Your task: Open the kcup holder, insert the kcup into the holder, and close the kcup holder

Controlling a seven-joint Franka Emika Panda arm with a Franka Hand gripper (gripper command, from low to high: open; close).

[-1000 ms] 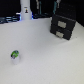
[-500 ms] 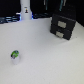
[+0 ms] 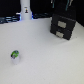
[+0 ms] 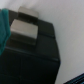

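Observation:
The kcup holder (image 3: 62, 27), a black box with two recessed front slots, stands on the white table at the exterior view's right; both slots look shut. The kcup (image 3: 15, 54), a tiny white pod with a green top, sits alone on the table at the exterior view's lower left, far from the holder. My gripper (image 3: 62, 8) is a dark blurred shape right above the holder's back, and its fingers cannot be made out. Seen from the wrist, the holder's black top (image 4: 35, 57) fills the lower left of the picture from close up.
A tall white bottle-shaped post (image 3: 25, 10) stands at the back, toward the exterior view's left. A teal shape (image 4: 4, 30) and a grey patch (image 4: 25, 30) show beside the holder's top in the wrist view. White table (image 3: 45, 60) lies between the kcup and the holder.

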